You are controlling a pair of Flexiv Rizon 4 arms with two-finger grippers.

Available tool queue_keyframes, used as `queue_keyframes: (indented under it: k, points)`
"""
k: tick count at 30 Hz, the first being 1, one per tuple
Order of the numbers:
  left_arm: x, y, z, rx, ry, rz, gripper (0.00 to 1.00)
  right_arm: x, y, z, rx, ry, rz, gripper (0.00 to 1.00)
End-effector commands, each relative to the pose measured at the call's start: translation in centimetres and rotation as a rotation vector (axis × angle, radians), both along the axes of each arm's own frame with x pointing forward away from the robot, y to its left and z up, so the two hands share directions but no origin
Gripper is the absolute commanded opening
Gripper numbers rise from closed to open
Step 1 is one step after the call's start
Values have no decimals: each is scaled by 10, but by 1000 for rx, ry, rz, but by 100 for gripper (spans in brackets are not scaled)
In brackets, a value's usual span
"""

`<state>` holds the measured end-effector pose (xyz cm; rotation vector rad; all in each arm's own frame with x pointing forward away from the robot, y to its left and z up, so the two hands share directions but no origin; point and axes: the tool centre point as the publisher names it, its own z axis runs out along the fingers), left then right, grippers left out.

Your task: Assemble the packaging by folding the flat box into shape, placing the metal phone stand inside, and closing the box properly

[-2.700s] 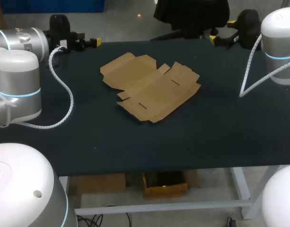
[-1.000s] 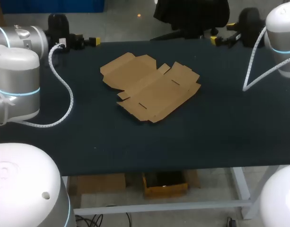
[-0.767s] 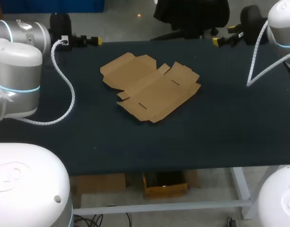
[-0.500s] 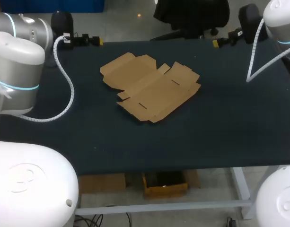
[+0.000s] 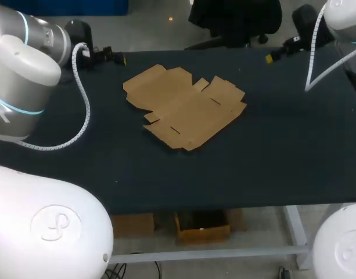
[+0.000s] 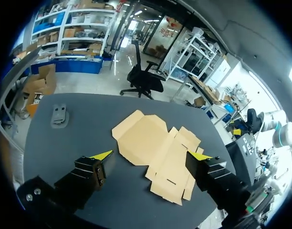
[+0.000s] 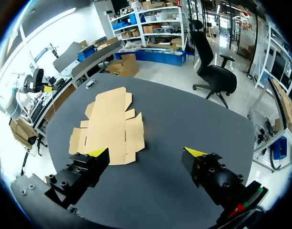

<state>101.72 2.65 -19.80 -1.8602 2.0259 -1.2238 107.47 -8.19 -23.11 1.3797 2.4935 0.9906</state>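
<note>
While box (image 5: 183,107) lies flat, table (image 5: 270,163) edges sit far

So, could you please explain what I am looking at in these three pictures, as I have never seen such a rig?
These show two robot arms working at a dark table. The wide picture comes from a fixed camera above and behind the robot, so the left arm enters at its left and the right arm at its right. The two round pictures come from cameras on the wrists, each looking out along its own two yellow-tipped fingers. On the table lies a flat box, cardboard not yet folded. The left wrist view also shows a small grey object near a far corner, probably the stand. The left gripper and the right gripper are open and hold nothing.
</note>
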Motion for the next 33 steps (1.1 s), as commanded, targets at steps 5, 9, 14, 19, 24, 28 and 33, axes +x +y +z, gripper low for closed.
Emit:
queue_keyframes:
  k: [5, 9, 14, 19, 24, 28, 33]
  points:
    - [-16, 2, 4, 90, 152, 10, 100, -16, -8, -4, 41, 111, -28, 100]
    - [-16, 2, 4, 90, 152, 10, 100, -16, -8, -4, 41, 111, -28, 100]
    - [-16, 2, 4, 90, 152, 10, 100, -16, -8, -4, 41, 111, -28, 100]
    - [-16, 2, 4, 90, 152, 10, 100, -16, -8, -4, 41, 111, -28, 100]
    - [-16, 2, 4, 90, 152, 10, 100, -16, -8, -4, 41, 111, -28, 100]
    - [-20, 1, 0, 73, 179, 48, 100, -20, -7, -4, 40, 115, -19, 100]
    - [-40, -1, -10, 88, 240, 178, 100, -33, -4, -12, 0, 203, -47, 100]
